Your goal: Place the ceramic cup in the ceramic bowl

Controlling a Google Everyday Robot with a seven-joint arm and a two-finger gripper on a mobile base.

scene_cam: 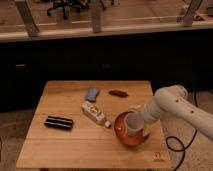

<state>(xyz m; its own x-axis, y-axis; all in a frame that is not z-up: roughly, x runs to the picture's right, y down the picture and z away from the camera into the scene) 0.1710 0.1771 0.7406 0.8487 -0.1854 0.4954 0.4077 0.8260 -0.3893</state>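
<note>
1. Wood fills the lower part of the view: we see a pale wooden table [75, 150] standing before a dark wall, with a railing and office chairs beyond it.
2. Farthest left on the table lies a flat black rectangular object [59, 122], well apart from everything else.
3. Moving right, we find a small blue-grey object [92, 94] near the table's far edge; what it is we cannot make out.
4. Just in front of it a white bottle [95, 113] lies on its side, its narrow end pointing toward the bowl.
5. Near the far edge, right of the blue-grey object, rests a small reddish-brown oblong item [118, 93].
6. Next comes the ceramic bowl [122, 137], wide and orange-red, sitting near the table's right front corner.
7. The ceramic cup [131, 125], small and off-white, stands inside the outline of the bowl, right of its middle; we cannot tell whether it rests on the bowl's floor or hangs just above it.
8. The gripper [136, 120] is at the cup, over the bowl's right half; whether it clasps the cup or sits loose around it, we cannot tell.
9. The white arm [170, 102] reaches in from the right, slanting down toward the bowl.
10. A dark cable [176, 146] loops on the floor at the right of the table.
</note>
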